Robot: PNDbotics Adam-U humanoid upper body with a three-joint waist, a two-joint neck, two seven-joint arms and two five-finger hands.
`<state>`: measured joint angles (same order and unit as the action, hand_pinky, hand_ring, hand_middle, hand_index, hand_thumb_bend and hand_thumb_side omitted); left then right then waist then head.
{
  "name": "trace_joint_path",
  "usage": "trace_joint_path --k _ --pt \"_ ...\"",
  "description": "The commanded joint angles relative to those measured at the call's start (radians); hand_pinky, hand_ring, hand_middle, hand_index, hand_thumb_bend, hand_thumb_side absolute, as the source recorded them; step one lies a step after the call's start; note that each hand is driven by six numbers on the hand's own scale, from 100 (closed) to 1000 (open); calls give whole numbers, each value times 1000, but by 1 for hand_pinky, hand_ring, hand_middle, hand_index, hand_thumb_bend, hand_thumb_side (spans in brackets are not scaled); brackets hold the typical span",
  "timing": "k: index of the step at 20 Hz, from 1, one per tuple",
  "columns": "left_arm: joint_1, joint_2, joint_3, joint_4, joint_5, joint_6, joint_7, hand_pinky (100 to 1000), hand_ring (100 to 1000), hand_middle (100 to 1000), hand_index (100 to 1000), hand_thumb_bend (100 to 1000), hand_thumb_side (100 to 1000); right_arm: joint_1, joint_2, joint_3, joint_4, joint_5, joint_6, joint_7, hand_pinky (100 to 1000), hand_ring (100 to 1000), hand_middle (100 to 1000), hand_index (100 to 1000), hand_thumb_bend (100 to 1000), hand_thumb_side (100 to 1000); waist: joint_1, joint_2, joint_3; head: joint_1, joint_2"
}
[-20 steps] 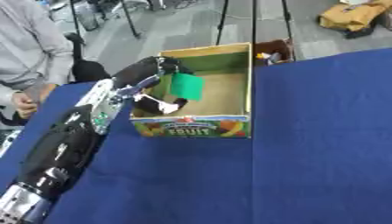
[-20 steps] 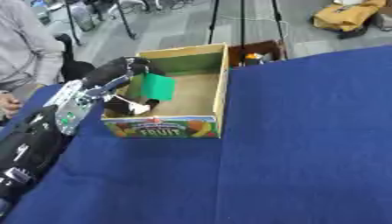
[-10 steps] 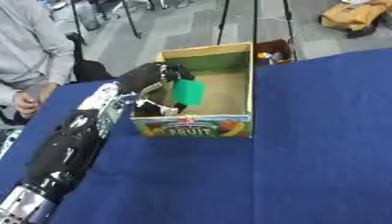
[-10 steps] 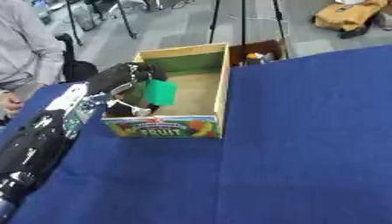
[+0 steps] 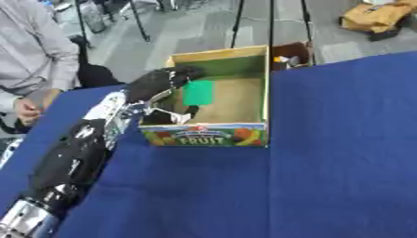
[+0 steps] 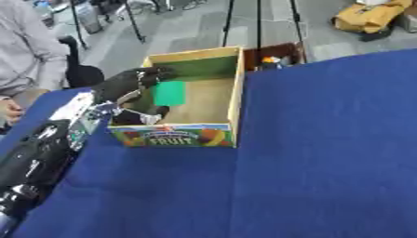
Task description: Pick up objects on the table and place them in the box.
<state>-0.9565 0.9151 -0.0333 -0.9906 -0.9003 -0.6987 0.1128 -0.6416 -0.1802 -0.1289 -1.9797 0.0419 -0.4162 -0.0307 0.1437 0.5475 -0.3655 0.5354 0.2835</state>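
My left arm runs up the table's left side, left hand [image 5: 159,82] over the left wall of the box [image 5: 246,135], fingers curled round a green object [image 5: 198,92] held above the box floor, thumb low beside it; since half a second ago, hand sits slightly farther in.

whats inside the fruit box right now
Inside the fruit box a green rectangular object shows against the brown floor, at the left hand, which reaches over the left wall. The front wall and the hand hide the near left corner.
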Motion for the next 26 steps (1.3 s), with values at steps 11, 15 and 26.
trace_joint_path --k 11,15,26 --pt "-8 33 13 -37 125 18 40 816 913 934 1000 209 859 1 -8 -7 -20 -8 7 4 848 916 462 818 100 751 -3 -36 4 7 -17" --pt "-10 40 9 -58 169 11 27 817 919 943 1000 245 736 2 -7 -6 -20 -9 9 4 848 916 462 818 100 743 0 -40 4 8 -19" --pt "3 45 16 -75 236 35 -18 816 918 940 1000 100 541 6 -7 -8 -20 -9 13 0 851 919 461 820 100 721 6 -41 3 12 -26"
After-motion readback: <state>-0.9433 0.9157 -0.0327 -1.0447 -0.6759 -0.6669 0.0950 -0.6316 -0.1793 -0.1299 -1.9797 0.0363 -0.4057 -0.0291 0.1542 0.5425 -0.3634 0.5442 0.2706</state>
